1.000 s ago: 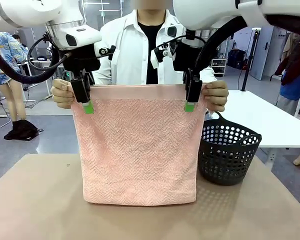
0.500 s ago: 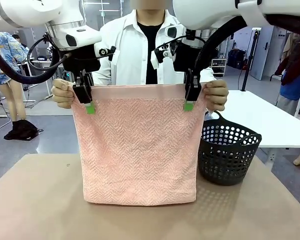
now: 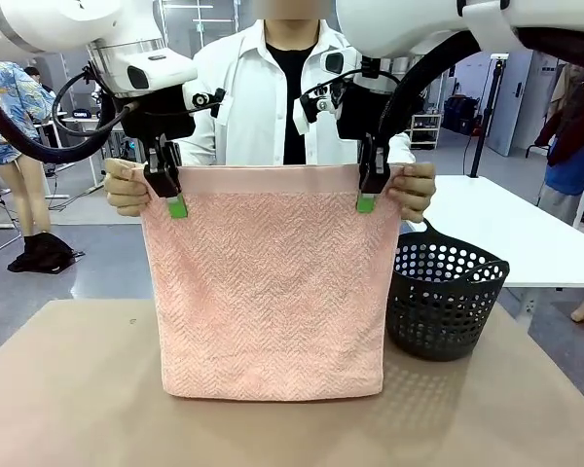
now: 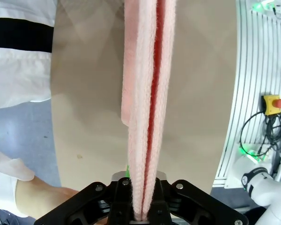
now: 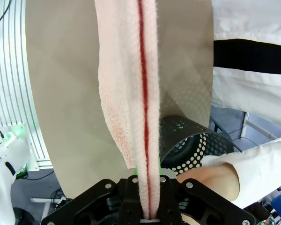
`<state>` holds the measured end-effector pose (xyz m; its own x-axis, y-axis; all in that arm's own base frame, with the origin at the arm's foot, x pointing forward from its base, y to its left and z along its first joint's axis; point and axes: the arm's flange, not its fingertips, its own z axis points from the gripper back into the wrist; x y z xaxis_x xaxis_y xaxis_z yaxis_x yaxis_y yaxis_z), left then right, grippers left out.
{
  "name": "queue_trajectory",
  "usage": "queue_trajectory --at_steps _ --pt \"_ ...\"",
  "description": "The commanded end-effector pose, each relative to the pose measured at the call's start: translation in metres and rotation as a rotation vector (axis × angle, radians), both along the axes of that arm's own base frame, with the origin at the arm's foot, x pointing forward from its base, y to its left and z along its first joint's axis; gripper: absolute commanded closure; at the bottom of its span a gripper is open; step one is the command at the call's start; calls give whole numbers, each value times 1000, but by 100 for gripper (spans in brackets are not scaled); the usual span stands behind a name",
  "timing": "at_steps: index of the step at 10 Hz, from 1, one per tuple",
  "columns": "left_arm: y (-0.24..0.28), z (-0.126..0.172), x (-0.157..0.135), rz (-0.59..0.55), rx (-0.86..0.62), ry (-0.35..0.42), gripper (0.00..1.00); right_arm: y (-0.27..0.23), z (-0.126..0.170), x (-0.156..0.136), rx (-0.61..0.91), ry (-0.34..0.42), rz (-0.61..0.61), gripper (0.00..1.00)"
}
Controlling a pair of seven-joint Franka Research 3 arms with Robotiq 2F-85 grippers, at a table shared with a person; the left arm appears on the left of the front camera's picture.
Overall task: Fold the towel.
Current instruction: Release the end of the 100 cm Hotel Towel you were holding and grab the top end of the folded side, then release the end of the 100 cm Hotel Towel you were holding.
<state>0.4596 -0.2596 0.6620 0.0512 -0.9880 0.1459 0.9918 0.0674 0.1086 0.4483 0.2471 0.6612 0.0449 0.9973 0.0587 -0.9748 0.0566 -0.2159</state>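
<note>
Towel (image 3: 273, 292) hanging straight down, top edge level, left hand (image 3: 176, 202) and right hand (image 3: 366, 200) clenched on it.

Tan matte tabletop (image 3: 78, 389). Carries a black perforated basket (image 3: 443, 302) (handle raised) near its far right edge. Apparently meets the towel (image 3: 273, 292) at its lower hem, mid-table.
</note>
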Motion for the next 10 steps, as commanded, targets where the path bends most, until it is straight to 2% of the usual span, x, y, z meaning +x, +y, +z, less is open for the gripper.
queue_trajectory --at_steps 1,2,3,4,10 --pt "6 -2 -7 16 -16 13 100 -5 -1 -1 15 3 -18 100" --pt "10 -6 -7 69 -34 16 100 -11 -7 2 36 19 -56 100" --pt "21 -23 -10 50 -23 26 100 0 0 0 1 1 -1 100" --pt "1 -2 0 17 -6 8 100 0 0 0 1 1 -1 100" --pt "1 -2 0 17 -6 8 100 0 0 0 1 1 -1 100"
